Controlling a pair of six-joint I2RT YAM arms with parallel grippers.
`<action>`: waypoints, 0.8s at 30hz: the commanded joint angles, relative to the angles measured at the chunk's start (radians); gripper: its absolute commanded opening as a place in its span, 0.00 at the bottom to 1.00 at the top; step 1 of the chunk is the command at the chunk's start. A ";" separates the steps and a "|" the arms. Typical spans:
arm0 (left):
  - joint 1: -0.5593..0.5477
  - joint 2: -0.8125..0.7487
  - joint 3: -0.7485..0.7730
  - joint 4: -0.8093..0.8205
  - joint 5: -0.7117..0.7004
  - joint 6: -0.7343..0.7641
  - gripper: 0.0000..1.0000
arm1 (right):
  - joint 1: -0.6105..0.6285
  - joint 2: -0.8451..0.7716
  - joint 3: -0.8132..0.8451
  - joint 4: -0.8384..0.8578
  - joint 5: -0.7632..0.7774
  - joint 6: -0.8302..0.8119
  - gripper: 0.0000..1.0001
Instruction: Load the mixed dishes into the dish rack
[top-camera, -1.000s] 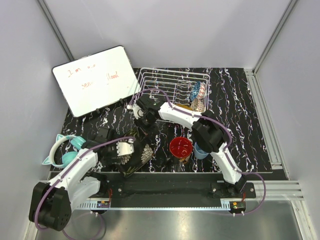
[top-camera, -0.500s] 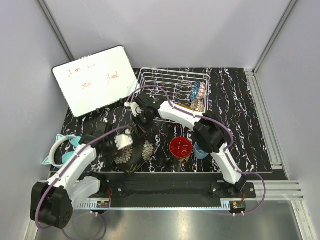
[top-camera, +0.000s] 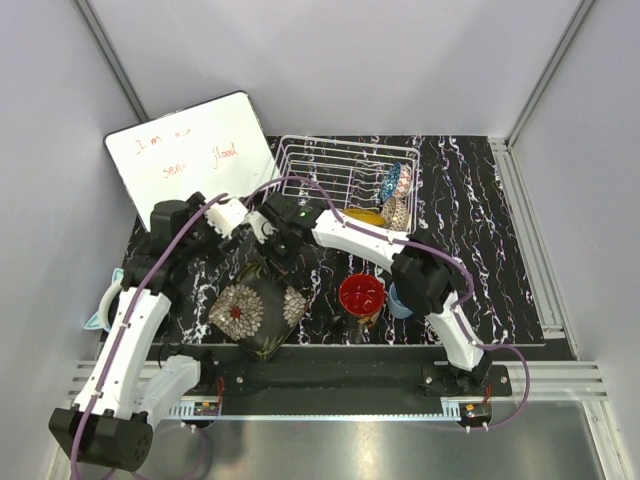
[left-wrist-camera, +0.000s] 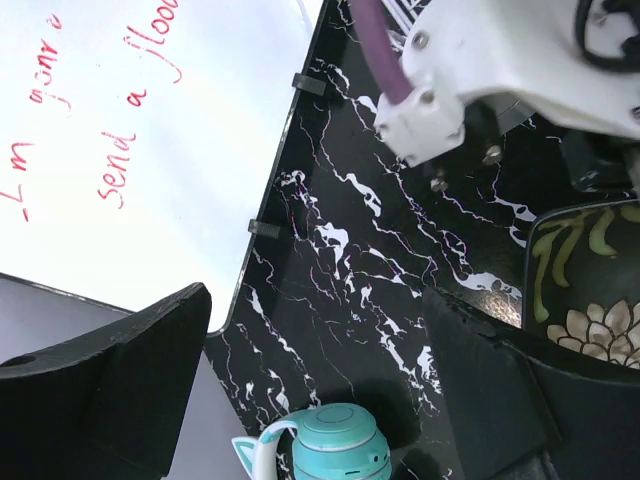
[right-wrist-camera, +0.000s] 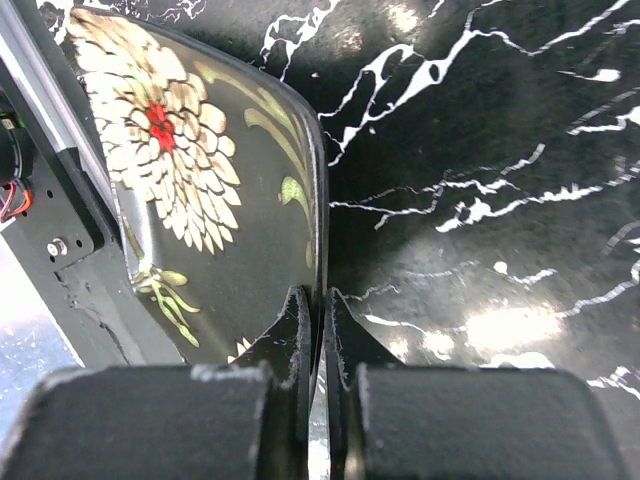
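Right tool of mine is pinched together on the rim of the floral dish, which is held up off the surface at about 6 o'clock of the tool, seen from above. At 1 o'clock the dish rack holds a blue patterned bowl on edge and a yellow-and-dark plate. At 4 o'clock stands the red bowl. My left tool hangs wide apart, holding nothing, near the teal headphones.
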 joint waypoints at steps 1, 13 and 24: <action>0.015 0.001 0.021 0.055 -0.019 -0.072 0.93 | -0.034 -0.093 -0.002 0.026 0.136 -0.086 0.00; 0.039 0.019 -0.004 0.180 -0.093 -0.215 0.95 | -0.092 -0.225 0.030 0.025 0.266 -0.143 0.00; 0.039 0.014 -0.206 0.229 -0.093 -0.167 0.93 | -0.111 -0.284 0.085 0.028 0.318 -0.155 0.00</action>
